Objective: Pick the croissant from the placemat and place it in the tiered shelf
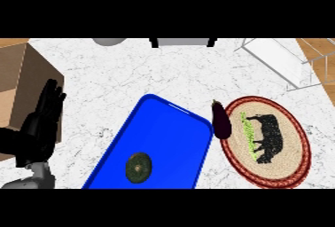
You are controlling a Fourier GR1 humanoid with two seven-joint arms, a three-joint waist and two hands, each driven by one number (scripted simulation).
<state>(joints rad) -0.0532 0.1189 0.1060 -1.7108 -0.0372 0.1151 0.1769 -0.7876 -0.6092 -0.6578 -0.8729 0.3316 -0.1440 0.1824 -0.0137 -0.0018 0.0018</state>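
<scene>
A round woven placemat (292, 156) with a red rim and a black cow picture lies at the right of the marble counter. No croissant shows on it or anywhere else in the head view. The white wire tiered shelf (278, 57) stands at the back right, partly cut off by the view's edge. My left hand (40, 124) rests open at the far left, fingers pointing up, far from the placemat and holding nothing. My right hand does not appear.
A dark purple eggplant (222, 120) lies against the placemat's left rim. A long blue tray (167, 133) sits in the middle with a round dark green item (138, 167) on it. A cardboard box (20, 84) stands at the left edge.
</scene>
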